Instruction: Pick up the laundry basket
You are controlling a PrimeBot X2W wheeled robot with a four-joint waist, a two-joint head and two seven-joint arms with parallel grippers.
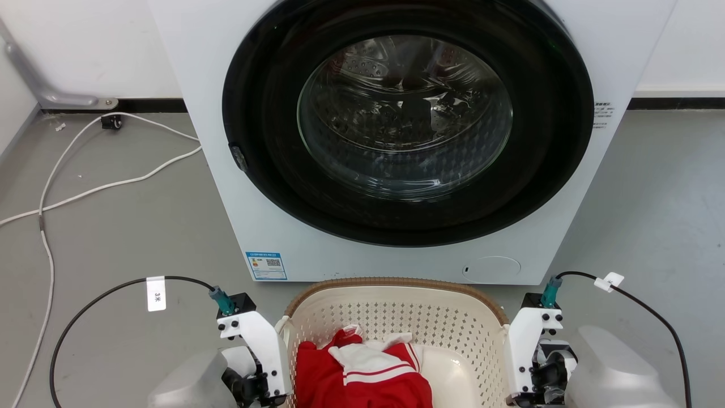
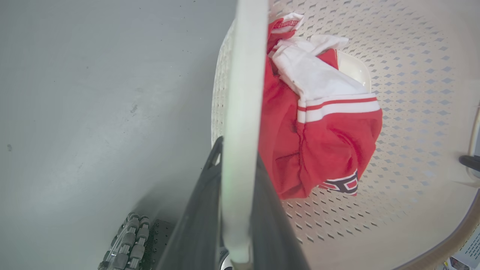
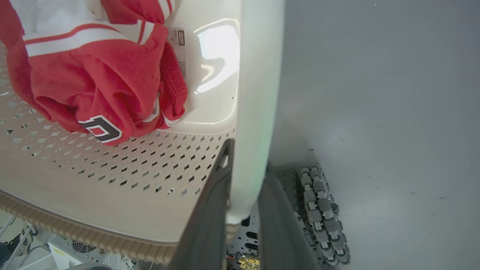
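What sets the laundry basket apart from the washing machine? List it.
The laundry basket is cream, perforated, brown-rimmed; the washing machine is white, smooth-fronted. The basket is far smaller than the machine. The basket is open-topped, holding a red-and-white garment; the machine's round door is shut. Both are pale.

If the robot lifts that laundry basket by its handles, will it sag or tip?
Probably stays stiff: the laundry basket is moulded plastic with a thick rim. Likely light, since its walls are perforated and it holds one red garment. With the left gripper and right gripper on opposite handles, tipping seems unlikely.
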